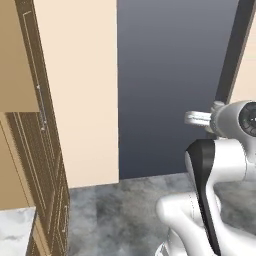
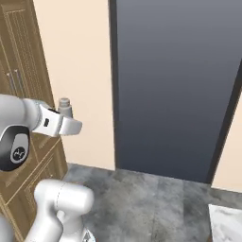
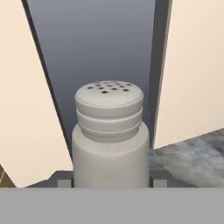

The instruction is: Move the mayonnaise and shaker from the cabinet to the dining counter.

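- Mostly, gripper (image 3: 110, 183) fingertips are hiding behind shaker (image 3: 109, 135), jaws clamping its base.
- Shaker top is peeking above wrist in right base view.
- Dark doorway (image 2: 175, 85) is facing arm; wood cabinet (image 2: 23, 94) standing left.

shaker (image 3: 109, 135) upright between the gripper (image 3: 109, 180) fingers, pale grey-white, ribbed domed cap with holes, held off the floor.
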Available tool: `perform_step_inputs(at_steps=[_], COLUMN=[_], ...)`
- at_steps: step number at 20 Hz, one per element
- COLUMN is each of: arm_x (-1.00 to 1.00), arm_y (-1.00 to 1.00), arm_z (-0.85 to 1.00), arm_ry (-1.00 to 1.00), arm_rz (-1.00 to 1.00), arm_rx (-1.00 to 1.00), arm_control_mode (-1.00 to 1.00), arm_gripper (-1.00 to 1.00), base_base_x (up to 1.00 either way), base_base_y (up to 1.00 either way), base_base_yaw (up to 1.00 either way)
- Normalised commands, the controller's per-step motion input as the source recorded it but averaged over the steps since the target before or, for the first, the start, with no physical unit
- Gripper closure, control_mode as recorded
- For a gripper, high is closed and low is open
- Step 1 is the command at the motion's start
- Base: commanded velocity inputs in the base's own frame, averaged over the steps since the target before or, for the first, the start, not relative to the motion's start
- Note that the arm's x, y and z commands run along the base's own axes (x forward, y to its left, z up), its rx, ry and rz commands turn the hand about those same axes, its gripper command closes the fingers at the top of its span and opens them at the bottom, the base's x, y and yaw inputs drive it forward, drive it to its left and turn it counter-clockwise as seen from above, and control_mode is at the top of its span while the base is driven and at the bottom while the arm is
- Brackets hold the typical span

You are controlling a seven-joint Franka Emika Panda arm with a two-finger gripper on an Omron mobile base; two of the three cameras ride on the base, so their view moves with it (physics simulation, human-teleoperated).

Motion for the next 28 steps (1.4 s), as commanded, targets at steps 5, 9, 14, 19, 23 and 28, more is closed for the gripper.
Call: perform_step_inputs(at_steps=[5,9,14,19,23,28], arm_x=[0.0,0.0,0.0,0.0,0.0,0.0], arm_y=[0.0,0.0,0.0,0.0,0.0,0.0], arm_z=[0.0,0.0,0.0,0.0,0.0,0.0], arm_ry=[0.0,0.0,0.0,0.0,0.0,0.0], arm_rz=[0.0,0.0,0.0,0.0,0.0,0.0], arm_rx=[0.0,0.0,0.0,0.0,0.0,0.0], arm_control_mode=[1.0,1.0,1.0,1.0,1.0,1.0], arm_gripper=[1.0,1.0,1.0,1.0,1.0,1.0], base_base_x=[0.5,0.62,0.64,0.49,0.43,0.45], base_base_y=[-0.21,-0.16,-0.28,-0.26,-0.22,-0.22], base_base_yaw=[-0.31,-0.24,-0.17,-0.29,-0.36,-0.35])
